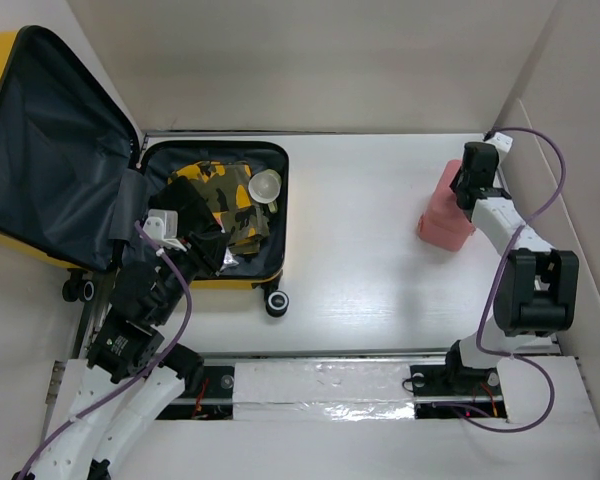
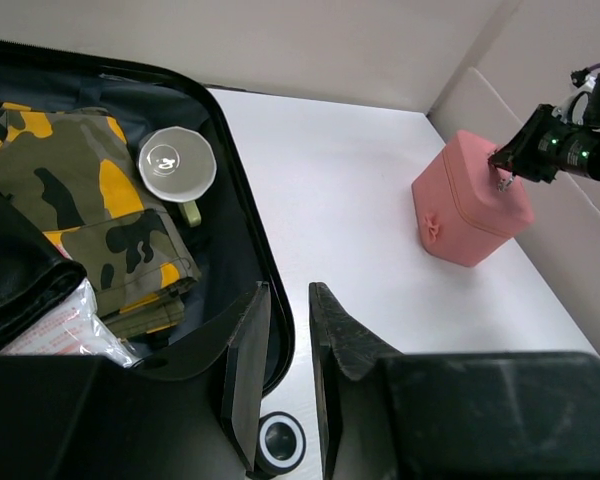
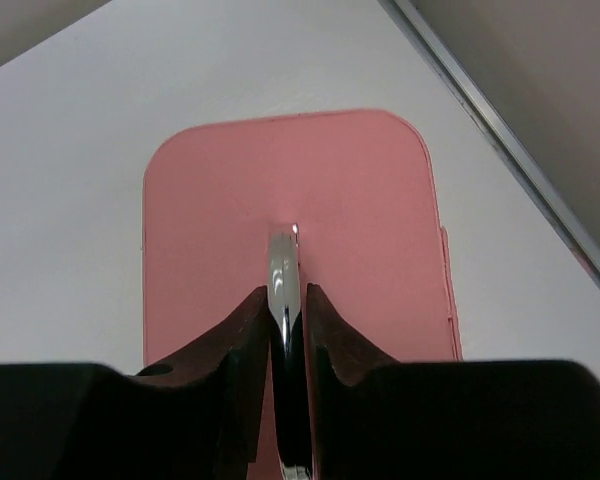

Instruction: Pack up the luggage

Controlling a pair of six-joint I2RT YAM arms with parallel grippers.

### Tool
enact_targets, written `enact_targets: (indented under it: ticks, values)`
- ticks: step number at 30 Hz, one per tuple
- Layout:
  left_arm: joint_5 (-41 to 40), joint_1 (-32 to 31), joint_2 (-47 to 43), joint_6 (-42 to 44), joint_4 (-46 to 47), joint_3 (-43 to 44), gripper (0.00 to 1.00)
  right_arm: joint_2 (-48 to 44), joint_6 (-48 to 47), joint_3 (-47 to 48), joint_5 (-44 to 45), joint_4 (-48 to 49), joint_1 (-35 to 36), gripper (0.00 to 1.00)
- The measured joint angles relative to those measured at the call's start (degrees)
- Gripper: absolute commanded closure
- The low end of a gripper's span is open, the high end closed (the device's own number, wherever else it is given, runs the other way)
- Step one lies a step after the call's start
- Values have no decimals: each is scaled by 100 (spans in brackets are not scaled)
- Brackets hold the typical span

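The yellow luggage lies open at the left, its dark-lined lid (image 1: 40, 150) up and its base rim (image 1: 283, 200) on the table. Inside lie a camouflage garment (image 1: 225, 200), a white cup (image 1: 265, 184) and a black pouch (image 2: 15, 280). My left gripper (image 1: 215, 258) hovers over the base's near right corner, jaws slightly apart and empty (image 2: 288, 292). A pink case (image 1: 442, 215) stands at the far right. My right gripper (image 1: 470, 185) is shut on the case's metal top handle (image 3: 282, 255), seen from above in the right wrist view (image 3: 283, 290).
A black suitcase wheel (image 1: 277, 302) sticks out at the base's near right corner. A clear plastic packet (image 2: 65, 325) lies beside the pouch. A side wall with a raised ledge (image 1: 540, 170) runs close behind the pink case. The arms' mounting rail (image 1: 320, 385) crosses the near edge.
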Motion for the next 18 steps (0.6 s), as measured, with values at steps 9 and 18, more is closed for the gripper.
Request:
enact_targets:
  ticks: [9,18]
  values:
    - [0,0,-57,-2,4,-4,79,-273,-157,-345,199,398,286,100]
    - [-149,0,-151,-2,0,-9,74,-1716,-487,-122,-247,251,2369,100]
